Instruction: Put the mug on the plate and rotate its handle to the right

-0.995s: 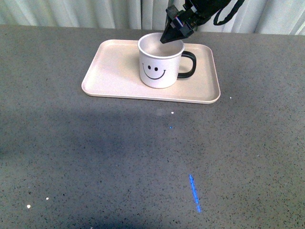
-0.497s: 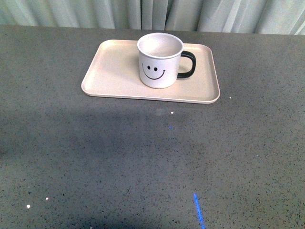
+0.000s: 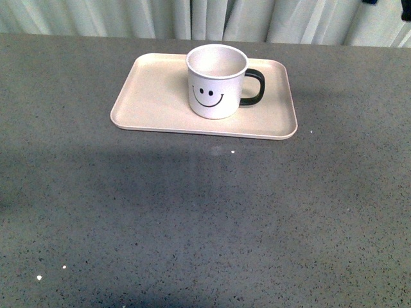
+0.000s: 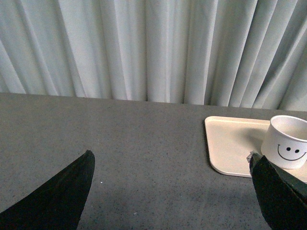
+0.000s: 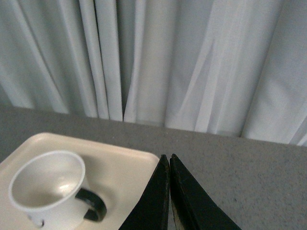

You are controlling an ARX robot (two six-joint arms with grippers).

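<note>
The white mug (image 3: 216,83) with the black smiley face stands upright on the pale pink-beige plate (image 3: 154,90), right of the plate's middle. Its black handle (image 3: 253,86) points right. Neither gripper touches it. My left gripper (image 4: 170,191) is open and empty over bare table, with the plate (image 4: 230,143) and mug (image 4: 288,148) off to one side. My right gripper (image 5: 169,157) is shut and empty, raised off the plate's (image 5: 124,167) corner on the handle side of the mug (image 5: 45,187). The handle (image 5: 93,206) faces this gripper.
The plate sits near the back of a grey speckled table (image 3: 205,218). Pale pleated curtains (image 3: 128,16) hang right behind the table's far edge. A dark bit of the right arm (image 3: 369,2) shows at the top right corner.
My right gripper was at the mug's rim a second ago and has pulled up and away to the right, out of the front view. The mug stays in place.
</note>
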